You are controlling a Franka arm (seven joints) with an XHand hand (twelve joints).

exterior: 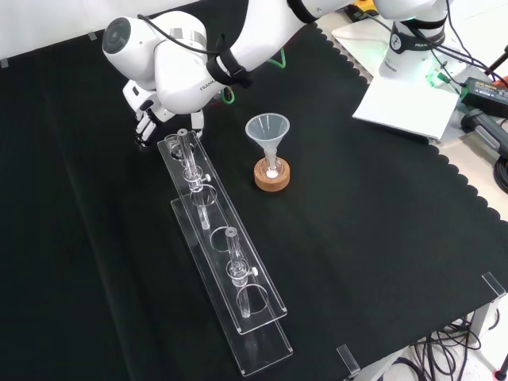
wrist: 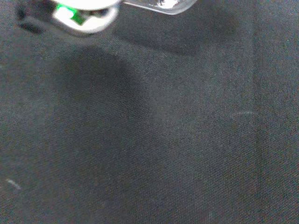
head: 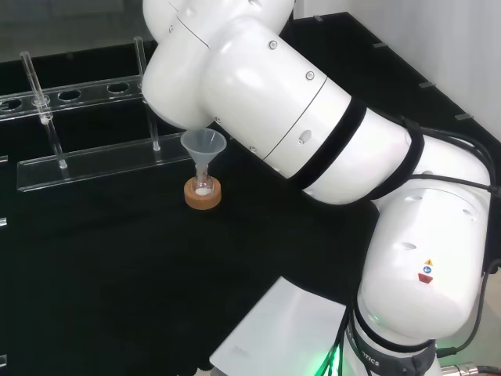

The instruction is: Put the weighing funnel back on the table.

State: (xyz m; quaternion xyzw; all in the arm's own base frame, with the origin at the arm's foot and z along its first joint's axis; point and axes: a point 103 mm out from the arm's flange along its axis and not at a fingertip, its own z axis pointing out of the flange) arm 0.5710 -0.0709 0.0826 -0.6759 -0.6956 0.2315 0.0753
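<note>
The black and white robot hand (exterior: 148, 119) hangs low over the black-cloth tabletop (exterior: 381, 238). In the front view it is just beside the far end of the long clear plastic tube rack (exterior: 238, 294). It is open.

In the wrist view a small clear curved piece, probably the weighing funnel (wrist: 159, 4), shows beside a blurred white part of the robot hand, with bare cloth beyond. It is not held.

Hazards:
- Sideways drift of the arm could strike the rack's upright glass tubes (exterior: 184, 147).
- The large clear cone-shaped funnel (exterior: 267, 129) on its cork ring (exterior: 272, 176) stands well apart and is at lower risk.
</note>
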